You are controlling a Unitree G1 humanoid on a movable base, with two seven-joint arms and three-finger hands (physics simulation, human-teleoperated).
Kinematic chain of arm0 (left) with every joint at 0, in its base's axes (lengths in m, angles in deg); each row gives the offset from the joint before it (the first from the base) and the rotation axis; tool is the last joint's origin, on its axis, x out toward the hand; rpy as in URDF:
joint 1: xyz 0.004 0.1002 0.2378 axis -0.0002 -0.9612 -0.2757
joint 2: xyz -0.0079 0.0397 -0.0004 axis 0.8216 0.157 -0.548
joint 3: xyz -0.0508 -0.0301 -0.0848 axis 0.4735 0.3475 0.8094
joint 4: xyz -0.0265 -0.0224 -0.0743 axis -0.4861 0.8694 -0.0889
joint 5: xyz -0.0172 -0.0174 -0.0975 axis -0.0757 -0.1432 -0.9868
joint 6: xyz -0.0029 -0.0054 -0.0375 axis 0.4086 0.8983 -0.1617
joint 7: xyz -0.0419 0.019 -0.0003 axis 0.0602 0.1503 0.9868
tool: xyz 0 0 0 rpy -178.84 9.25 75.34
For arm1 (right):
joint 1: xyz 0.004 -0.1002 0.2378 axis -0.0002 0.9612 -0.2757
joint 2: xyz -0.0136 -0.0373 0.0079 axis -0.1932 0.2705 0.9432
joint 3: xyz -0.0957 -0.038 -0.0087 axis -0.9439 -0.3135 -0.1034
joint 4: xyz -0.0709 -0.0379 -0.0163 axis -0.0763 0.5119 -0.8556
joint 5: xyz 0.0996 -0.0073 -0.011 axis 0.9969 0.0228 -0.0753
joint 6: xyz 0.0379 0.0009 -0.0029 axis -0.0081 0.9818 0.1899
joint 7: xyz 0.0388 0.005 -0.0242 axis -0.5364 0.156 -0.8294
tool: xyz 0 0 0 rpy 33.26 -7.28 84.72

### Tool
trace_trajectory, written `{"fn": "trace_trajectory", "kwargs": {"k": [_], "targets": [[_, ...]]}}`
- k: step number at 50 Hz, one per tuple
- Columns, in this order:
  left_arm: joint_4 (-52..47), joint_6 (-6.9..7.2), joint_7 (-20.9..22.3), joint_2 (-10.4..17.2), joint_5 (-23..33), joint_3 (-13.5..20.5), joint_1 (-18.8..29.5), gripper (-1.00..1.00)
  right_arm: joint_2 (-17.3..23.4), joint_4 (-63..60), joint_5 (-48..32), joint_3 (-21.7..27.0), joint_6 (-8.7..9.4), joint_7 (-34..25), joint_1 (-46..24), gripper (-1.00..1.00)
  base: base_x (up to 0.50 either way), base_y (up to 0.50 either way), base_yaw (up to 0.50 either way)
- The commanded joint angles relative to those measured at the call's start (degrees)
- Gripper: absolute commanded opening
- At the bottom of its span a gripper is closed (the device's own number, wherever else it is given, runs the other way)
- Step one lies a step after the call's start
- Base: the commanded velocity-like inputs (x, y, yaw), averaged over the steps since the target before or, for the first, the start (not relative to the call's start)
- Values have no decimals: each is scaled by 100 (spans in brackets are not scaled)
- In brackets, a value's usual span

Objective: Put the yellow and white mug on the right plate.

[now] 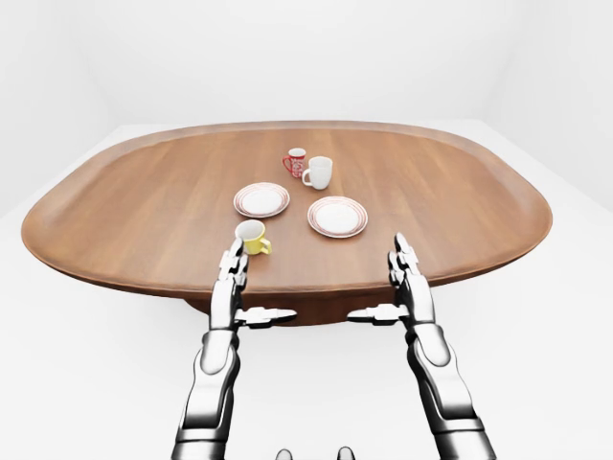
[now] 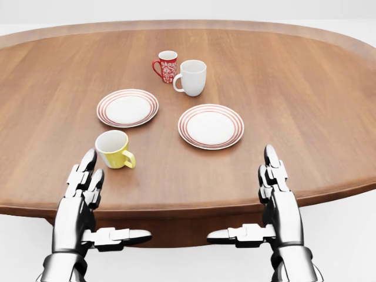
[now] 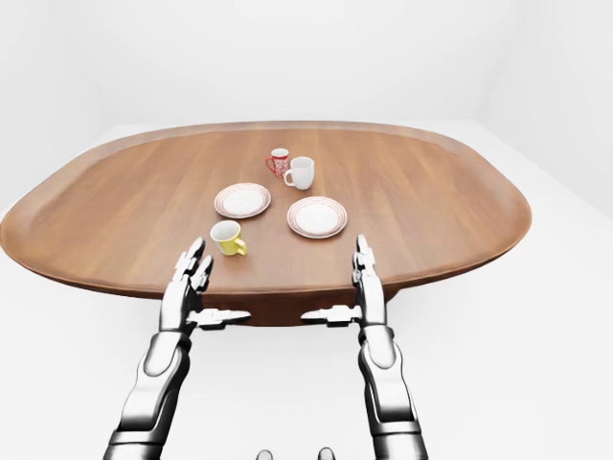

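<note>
The yellow mug with a white inside (image 2: pixel 113 149) stands upright on the wooden table (image 2: pixel 305 100), its handle turned to the right in the head view. The right plate (image 2: pixel 211 126), white with red rings, lies empty to its upper right. My left hand (image 2: pixel 97 205) is open just below the mug, fingers stretched out, thumb pointing right, touching nothing. Over the table's near edge at the lower right, my right hand (image 2: pixel 258 202) is open too, below the right plate.
A second red-ringed plate (image 2: pixel 127 107) lies up and left of the right plate. Behind the plates stand a red patterned mug (image 2: pixel 166 66) and a white mug (image 2: pixel 191 77). The table's rim runs just under both hands.
</note>
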Motion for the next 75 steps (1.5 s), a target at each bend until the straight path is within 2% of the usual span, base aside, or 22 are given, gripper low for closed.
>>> {"fn": "trace_trajectory", "kwargs": {"k": [1, 3, 4, 6, 19, 33, 50, 56, 75], "targets": [[-503, 500, 186, 90, -121, 105, -129, 88, 81, -500, 116, 127, 477, -125, 105, 100, 0, 0, 0], [-626, 585, 245, 50, -71, 151, -144, 88, 44, -536, 53, 147, 520, -156, 109, 100, 0, 0, 0], [-769, 692, 279, 36, -71, 167, -175, 88, 32, -596, 21, 145, 576, -167, 122, 100, 0, 0, 0], [-1013, 819, 329, 21, -44, 179, -218, 88, 15, -699, -33, 145, 705, -175, 117, 100, 0, 0, 0], [-2159, 819, 436, 40, -71, 345, -226, 88, -14, -1656, -43, 164, 740, -223, 188, 100, 0, 0, 0], [-2935, 819, 529, 99, -47, 489, -155, 89, 21, -2602, 10, 224, 740, -256, 140, 100, 0, 0, 0], [-3198, 819, 587, 98, -77, 548, -125, 88, 26, -3172, 157, 290, 740, -430, 142, 100, 2, 0, 0], [-3133, 819, 601, 93, -73, 547, -134, 89, 45, -3134, 2, 251, 740, -429, 143, 100, 46, 30, 0], [-3137, 819, 620, 83, -51, 512, -157, 88, 25, -3012, 16, 261, 740, -437, 150, 100, 45, 4, 41]]}}
